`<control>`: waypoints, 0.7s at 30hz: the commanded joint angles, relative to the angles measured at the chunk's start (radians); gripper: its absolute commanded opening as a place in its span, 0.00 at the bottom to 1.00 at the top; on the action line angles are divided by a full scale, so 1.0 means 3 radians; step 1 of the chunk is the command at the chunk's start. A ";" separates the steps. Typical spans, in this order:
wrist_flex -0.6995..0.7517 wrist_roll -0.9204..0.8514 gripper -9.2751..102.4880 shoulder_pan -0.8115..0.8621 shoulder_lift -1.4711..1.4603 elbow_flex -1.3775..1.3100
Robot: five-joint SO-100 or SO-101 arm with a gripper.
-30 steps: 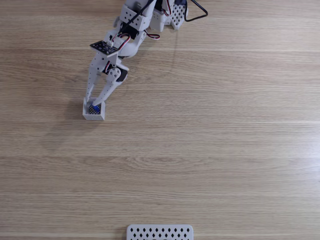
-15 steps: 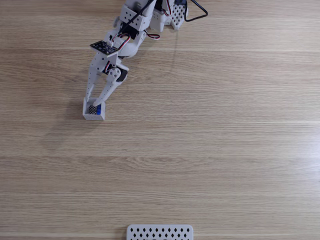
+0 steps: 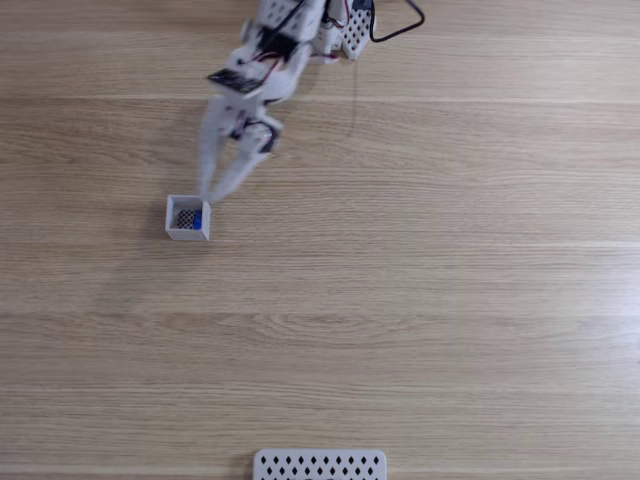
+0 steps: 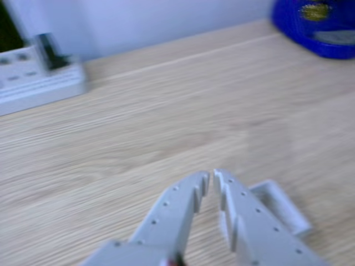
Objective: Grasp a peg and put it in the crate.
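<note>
The small white crate (image 3: 187, 230) stands on the wooden table at the left in the fixed view. The blue peg (image 3: 196, 217) lies inside it against the right wall, free of the gripper. My gripper (image 3: 209, 197) hangs just above the crate's far right corner, its fingertips closed together with nothing between them. In the other view the two white fingers (image 4: 183, 208) meet at their tips, the gripper (image 4: 211, 177) being shut and empty. The crate (image 4: 280, 205) shows partly behind the right finger, its inside hidden.
A flat white perforated plate (image 3: 319, 465) lies at the table's near edge. The arm's base and cables (image 3: 330, 25) sit at the top. In the other view a white power strip (image 4: 39, 80) stands far left and a blue object (image 4: 316, 25) far right.
The gripper has risen out of the crate and drawn back up and to the right. The peg it held over the crate now lies inside, released.
</note>
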 commanded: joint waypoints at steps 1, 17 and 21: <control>0.0859 0.0010 0.08 -0.0450 0.1002 -0.0056; 0.2327 0.0435 0.08 -0.0624 0.1733 -0.0465; 0.2316 0.0450 0.08 -0.0644 0.1718 -0.0465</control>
